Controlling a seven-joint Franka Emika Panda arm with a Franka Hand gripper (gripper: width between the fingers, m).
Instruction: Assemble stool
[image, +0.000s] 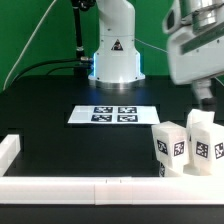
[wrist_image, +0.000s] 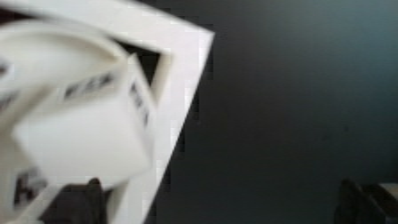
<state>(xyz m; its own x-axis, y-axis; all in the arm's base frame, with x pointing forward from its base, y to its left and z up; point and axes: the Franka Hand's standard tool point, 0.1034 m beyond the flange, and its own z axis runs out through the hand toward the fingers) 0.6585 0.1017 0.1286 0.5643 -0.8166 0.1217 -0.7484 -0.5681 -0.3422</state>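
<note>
Upright white block legs with black-and-white tags stand close together at the exterior view's lower right: one leg (image: 170, 148), a second (image: 207, 145), and a third (image: 199, 122) partly hidden behind them. My gripper (image: 204, 98) hangs just above them, its dark fingers pointing down. The wrist view is blurred. It shows the white legs (wrist_image: 71, 110) to one side. The gripper (wrist_image: 222, 205) is open and empty, with dark table between its fingertips (wrist_image: 71, 205). The round seat shows at the wrist view's upper left.
White border bars (image: 70, 185) run along the table's front edge, with a short end piece (image: 8, 150) at the exterior view's left, and a bar corner shows in the wrist view (wrist_image: 178, 60). The marker board (image: 113, 114) lies mid-table before the arm's base (image: 115, 55).
</note>
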